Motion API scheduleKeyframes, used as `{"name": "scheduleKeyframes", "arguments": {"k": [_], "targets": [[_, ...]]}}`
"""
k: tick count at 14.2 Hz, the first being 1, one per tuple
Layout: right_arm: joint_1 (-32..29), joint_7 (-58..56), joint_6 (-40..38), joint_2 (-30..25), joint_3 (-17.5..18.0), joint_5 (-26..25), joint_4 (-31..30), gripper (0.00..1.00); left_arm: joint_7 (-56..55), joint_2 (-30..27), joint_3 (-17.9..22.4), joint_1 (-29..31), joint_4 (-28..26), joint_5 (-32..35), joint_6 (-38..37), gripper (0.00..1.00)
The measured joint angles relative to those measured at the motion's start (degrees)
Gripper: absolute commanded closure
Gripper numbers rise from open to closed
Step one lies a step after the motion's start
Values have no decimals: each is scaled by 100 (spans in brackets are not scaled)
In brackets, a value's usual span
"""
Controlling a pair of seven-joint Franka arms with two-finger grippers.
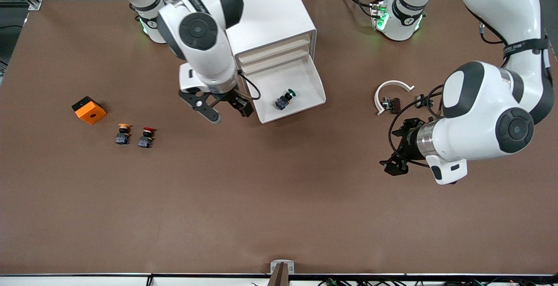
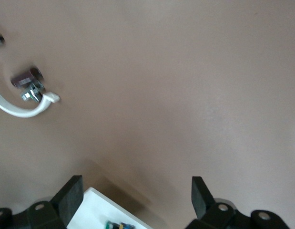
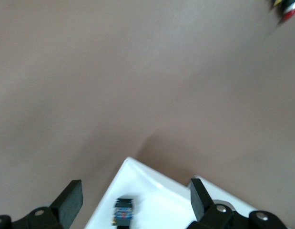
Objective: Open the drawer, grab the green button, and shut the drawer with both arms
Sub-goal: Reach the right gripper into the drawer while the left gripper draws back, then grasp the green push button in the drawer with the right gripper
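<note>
1. White drawer (image 1: 301,86) is already pulled out of the cabinet (image 1: 266,11), which stands at the desk edge by the arm bases; we count opening as done.
2. Green-capped button (image 1: 284,100) lies loose in the drawer, nothing touching it, so the take is not yet done.
3. Right gripper (image 1: 226,107) hangs just beside the drawer's corner, jaws spread, empty.
4. Left gripper (image 1: 397,160) is over bare desk toward the left arm's end, near a white curved clip (image 1: 389,94), jaws spread, empty.
5. We judge what is left: grab the button, lift it out, push the drawer shut.
</note>
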Motion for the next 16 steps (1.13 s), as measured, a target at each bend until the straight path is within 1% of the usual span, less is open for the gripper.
{"name": "scheduleKeyframes", "arguments": {"k": [3, 6, 9, 13, 16], "targets": [[318, 605, 327, 298, -1, 1, 16, 0, 757, -410, 2, 19, -1, 401, -333, 0], [529, 837, 638, 535, -3, 1, 25, 0, 1733, -764, 16, 299, -32, 495, -606, 0], [644, 877, 817, 736, -4, 1, 36, 0, 2691, -803, 22, 624, -155, 496, -629, 0], [779, 874, 1008, 1010, -4, 1, 37, 0, 3949, -784, 23, 818, -317, 527, -628, 0], [971, 874, 1138, 1307, -5, -3, 38, 0, 4299, -783, 21, 826, -398, 530, -628, 0]]}}
